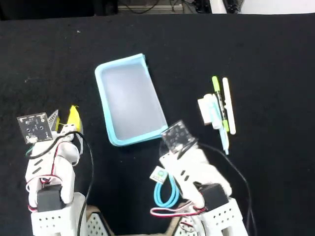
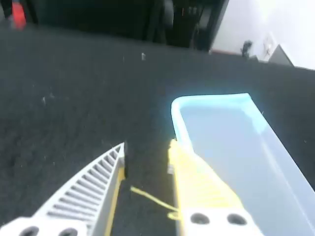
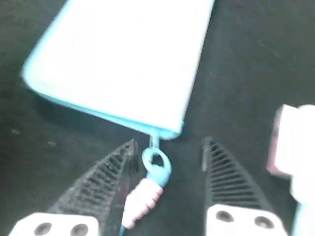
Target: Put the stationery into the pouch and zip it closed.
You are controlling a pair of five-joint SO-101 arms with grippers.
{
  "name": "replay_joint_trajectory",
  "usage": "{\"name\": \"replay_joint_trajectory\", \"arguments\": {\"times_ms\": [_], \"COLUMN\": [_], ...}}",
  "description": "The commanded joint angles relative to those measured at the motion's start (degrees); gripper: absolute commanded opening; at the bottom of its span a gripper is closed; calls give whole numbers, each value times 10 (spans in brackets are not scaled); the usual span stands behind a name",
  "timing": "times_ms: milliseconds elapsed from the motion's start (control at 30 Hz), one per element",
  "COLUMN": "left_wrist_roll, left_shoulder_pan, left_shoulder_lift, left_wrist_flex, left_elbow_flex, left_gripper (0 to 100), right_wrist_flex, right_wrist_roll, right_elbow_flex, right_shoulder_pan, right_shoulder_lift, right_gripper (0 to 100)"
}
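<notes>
Between parted fingers of the right gripper [image 3: 170,143], the pouch [image 3: 123,59] zipper pull [image 3: 156,161].

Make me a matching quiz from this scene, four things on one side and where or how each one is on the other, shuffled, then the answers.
1 pouch
2 zipper pull
3 pens
4 left gripper

A open, near the pouch
B between the right gripper's open fingers
C light blue, lying flat
D bunched together, apart from the pouch

Pairs: 1-C, 2-B, 3-D, 4-A
</notes>
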Motion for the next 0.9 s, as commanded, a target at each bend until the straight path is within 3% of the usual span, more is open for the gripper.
{"name": "replay_joint_trajectory", "arguments": {"times_ms": [0, 233, 400, 500, 667, 867], "left_wrist_roll": [-16, -18, -18, -21, -22, -22], "left_shoulder_pan": [-4, -4, -4, -4, -4, -5], "left_shoulder_lift": [-2, -3, -3, -3, -3, -3], "left_wrist_flex": [3, -24, -26, -25, -26, -26], "left_elbow_flex": [22, 79, 80, 81, 84, 84], "left_gripper": [177, 162, 134, 135, 155, 155], "right_wrist_flex": [43, 135, 133, 127, 32, -79], "right_wrist_roll": [-3, -3, -8, -51, -98, -127], "right_elbow_flex": [-99, -250, -326, -339, -320, -291], "right_shoulder_pan": [62, 73, 72, 72, 68, 4], "right_shoulder_lift": [-51, 1, 198, 334, 502, 640], "right_gripper": [233, 233, 234, 236, 237, 237]}}
